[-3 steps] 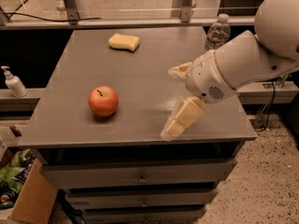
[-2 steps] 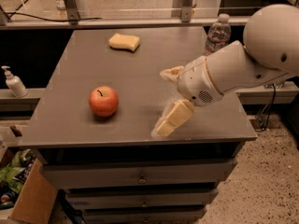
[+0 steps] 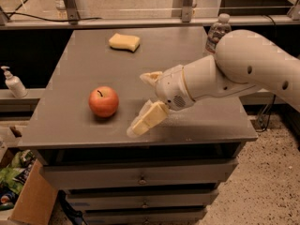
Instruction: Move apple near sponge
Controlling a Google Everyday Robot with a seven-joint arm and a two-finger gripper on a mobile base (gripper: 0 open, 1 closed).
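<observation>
The red-orange apple sits upright on the grey table, left of centre and near the front. The pale yellow sponge lies at the table's far side, well apart from the apple. My gripper hangs just above the table to the right of the apple, a short gap away. Its two cream fingers are spread apart with nothing between them. The white arm reaches in from the right.
A clear plastic water bottle stands at the table's back right edge, behind the arm. A soap dispenser stands on a lower shelf at the left. A cardboard box sits on the floor at the front left. Drawers run below the tabletop.
My gripper has moved left toward the apple, staying open. The apple and sponge have not moved.
</observation>
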